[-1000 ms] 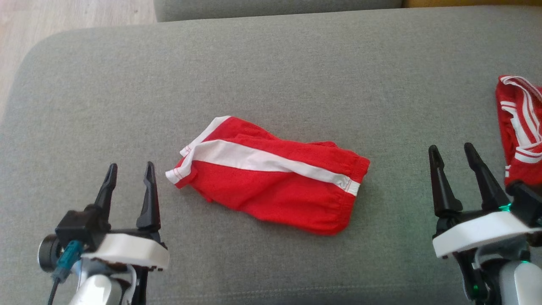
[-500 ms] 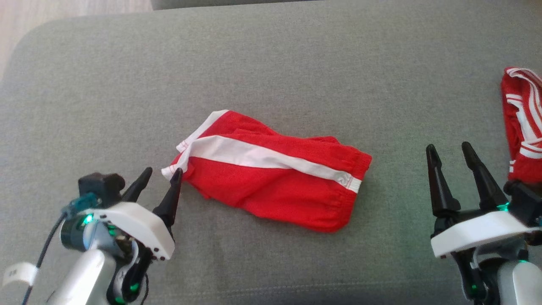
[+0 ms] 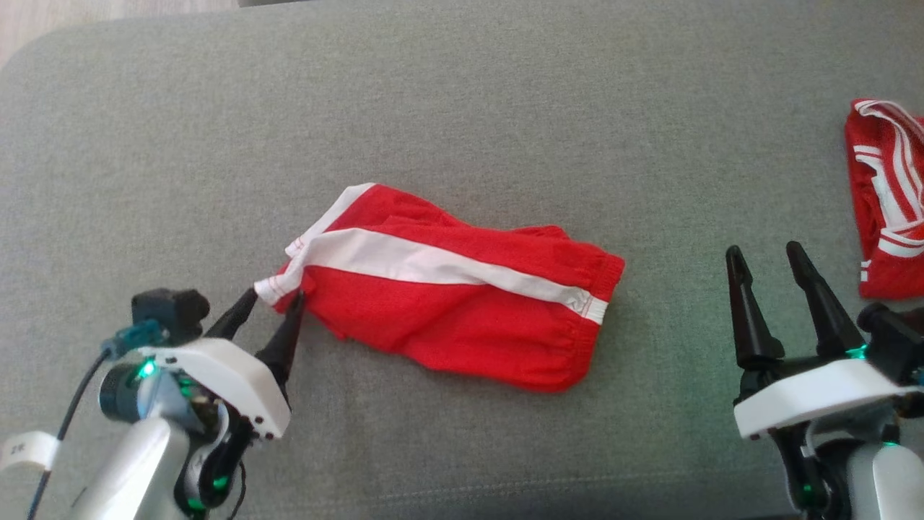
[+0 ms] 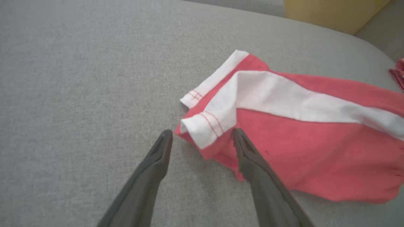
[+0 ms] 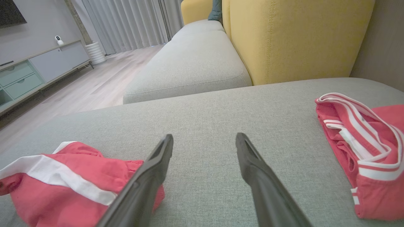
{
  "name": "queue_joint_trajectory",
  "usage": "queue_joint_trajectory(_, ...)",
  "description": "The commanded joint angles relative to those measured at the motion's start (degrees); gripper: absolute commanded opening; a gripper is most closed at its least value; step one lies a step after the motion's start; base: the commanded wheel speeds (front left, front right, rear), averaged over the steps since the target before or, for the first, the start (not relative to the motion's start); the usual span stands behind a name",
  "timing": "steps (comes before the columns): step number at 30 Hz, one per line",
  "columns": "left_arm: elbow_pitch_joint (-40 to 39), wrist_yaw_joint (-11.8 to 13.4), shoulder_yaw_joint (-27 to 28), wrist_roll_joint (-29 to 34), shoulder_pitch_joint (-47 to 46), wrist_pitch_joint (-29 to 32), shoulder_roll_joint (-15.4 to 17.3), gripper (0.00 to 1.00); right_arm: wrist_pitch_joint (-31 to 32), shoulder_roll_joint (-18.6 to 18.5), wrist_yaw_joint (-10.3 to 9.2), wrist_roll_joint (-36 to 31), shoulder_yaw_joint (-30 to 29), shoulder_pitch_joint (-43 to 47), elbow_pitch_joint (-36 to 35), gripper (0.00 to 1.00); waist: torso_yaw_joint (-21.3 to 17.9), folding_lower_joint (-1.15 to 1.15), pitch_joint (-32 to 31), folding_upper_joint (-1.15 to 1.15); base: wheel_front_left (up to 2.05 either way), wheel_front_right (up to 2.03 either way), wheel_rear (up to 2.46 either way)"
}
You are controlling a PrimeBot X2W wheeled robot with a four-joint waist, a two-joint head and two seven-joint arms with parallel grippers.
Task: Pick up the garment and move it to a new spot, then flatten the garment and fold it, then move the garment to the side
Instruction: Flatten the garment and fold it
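Head view: the left tool (image 3: 275, 295) stands open, tips straddling the near corner of the red cloth shorts with a white side stripe (image 3: 462, 303), which lie on the grey fabric sofa seat (image 3: 462, 108) between both tools; a corner probably lifts cleanly. Left wrist view: the white hem corner (image 4: 202, 126) sits between its fingers, unpinched. Right wrist view: the right tool (image 5: 204, 136) hangs open, empty, shorts leftward.

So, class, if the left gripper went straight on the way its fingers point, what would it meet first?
The red garment: its white-hemmed corner lies between the open fingers of the left gripper, so it would likely meet cloth at once, though the height above it is unclear.
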Motion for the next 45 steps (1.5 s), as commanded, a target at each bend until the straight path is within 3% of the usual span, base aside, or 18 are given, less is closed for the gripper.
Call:
queue_joint_trajectory(1,-1.7,-0.3,2.3,0.1,-3.2,-0.8,2.0,0.48,-0.7,-0.3,-0.05,0.2,1.3,-1.7,-1.8,1.0,0.0,0.0,0.1,0.0,0.0,0.0,0.0)
queue_joint_trajectory(2,-1.8,-0.5,2.4,0.2,-3.4,-1.3,2.0,0.05,-0.7,-0.3,-0.05,0.2,1.3,-1.8,-1.8,1.0,0.1,0.0,0.2,0.0,0.0,0.0,0.0)
queue_joint_trajectory(3,-1.9,-0.6,2.4,0.3,-3.6,-1.9,2.0,0.0,-0.7,-0.3,-0.05,0.2,1.4,-1.9,-1.7,1.0,0.1,0.0,0.3,0.0,0.0,0.0,0.0)
queue_joint_trajectory(10,-2.0,-0.5,2.5,1.1,-4.2,-4.1,2.1,0.0,0.6,-0.3,-0.05,0.7,4.4,-2.0,-0.2,1.0,0.3,0.0,0.4,0.0,0.0,0.0,0.0)
queue_joint_trajectory(16,-2.8,0.0,1.8,1.7,-4.4,-4.2,1.8,0.0,4.1,-0.3,-0.05,3.9,13.2,-2.0,5.5,1.0,1.2,0.0,0.9,0.0,0.0,0.0,0.0)
queue_joint_trajectory(25,-3.5,0.1,1.4,2.1,-5.5,-5.2,1.5,0.0,2.3,-0.3,-0.05,6.5,17.3,-7.3,13.9,1.0,2.5,0.0,2.3,0.0,0.0,0.0,0.0)
queue_joint_trajectory(26,-3.5,0.1,1.4,2.2,-5.5,-5.5,1.5,0.0,1.9,-0.3,-0.05,6.7,17.7,-7.8,14.3,0.57,2.6,0.0,2.3,0.0,0.0,0.0,0.0)
queue_joint_trajectory(27,-3.6,0.2,1.4,2.3,-5.5,-5.8,1.5,0.0,1.5,-0.3,-0.05,7.1,18.0,-8.2,14.4,0.0,2.7,0.0,2.4,0.0,0.0,0.0,0.0)
queue_joint_trajectory(32,-4.6,0.9,2.0,3.4,-5.8,-8.4,1.8,0.0,0.7,-0.3,-0.05,8.0,17.8,-8.8,13.1,0.0,2.9,0.0,2.1,0.0,0.0,0.0,0.0)
queue_joint_trajectory(36,-7.5,1.9,3.2,5.7,-7.0,-12.0,3.0,0.0,-0.1,-0.6,-0.05,7.6,17.0,-9.5,8.1,0.0,2.6,0.0,1.3,0.0,0.0,0.0,0.0)
queue_joint_trajectory(45,-17.9,3.4,6.0,9.9,-13.9,-15.5,5.7,0.0,3.9,-6.5,-0.05,7.4,12.0,-16.3,-6.1,0.0,2.2,0.0,-2.3,0.0,0.0,0.0,0.0)
